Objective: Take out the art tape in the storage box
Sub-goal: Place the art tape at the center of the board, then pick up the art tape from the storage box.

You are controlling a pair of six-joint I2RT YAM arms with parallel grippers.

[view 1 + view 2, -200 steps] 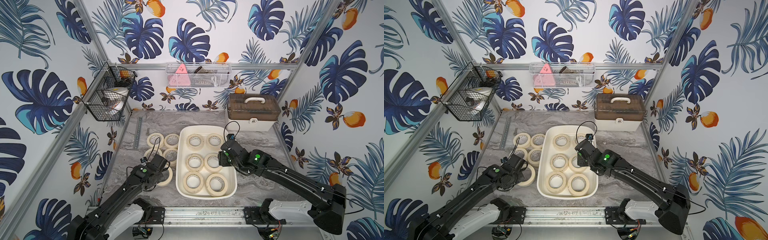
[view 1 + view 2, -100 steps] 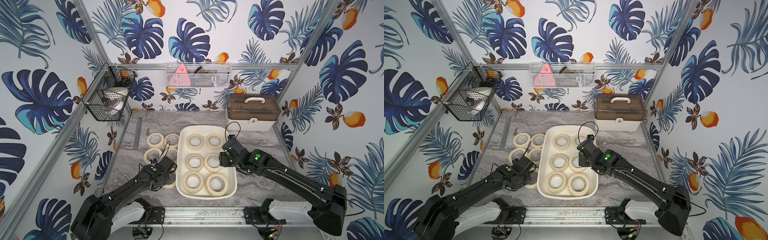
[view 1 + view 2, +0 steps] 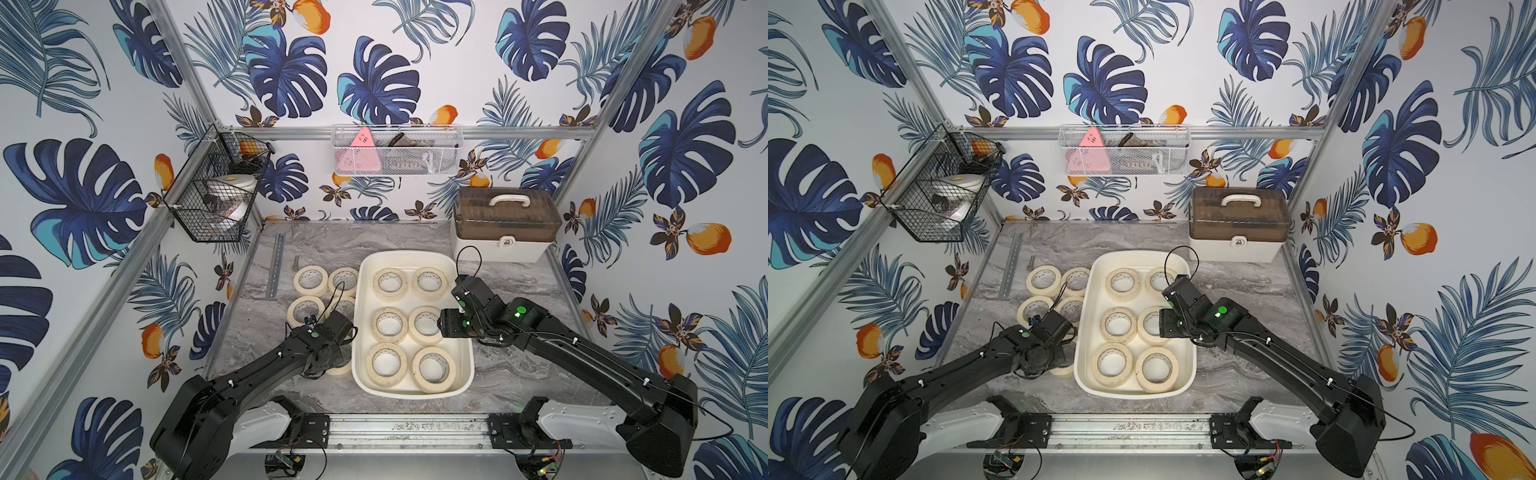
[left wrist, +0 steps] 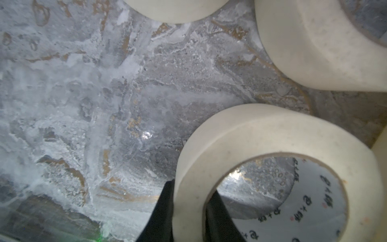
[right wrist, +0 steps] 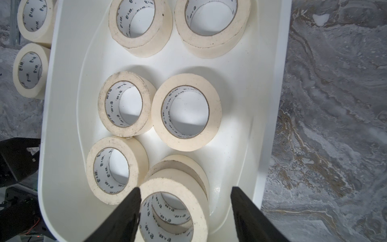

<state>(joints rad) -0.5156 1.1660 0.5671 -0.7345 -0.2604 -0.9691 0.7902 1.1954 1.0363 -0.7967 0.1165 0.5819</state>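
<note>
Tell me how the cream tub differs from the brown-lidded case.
The storage box is open-topped with no lid; the case is closed under a brown lid with a white handle. The storage box is shallow and shows its art tape rolls; the case stands taller. The storage box lies mid-table; the case at the back right. Both rest on the marble table.

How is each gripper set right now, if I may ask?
Left gripper: astride the wall of a roll; grip cannot be told.
Right gripper: open, empty.
</note>
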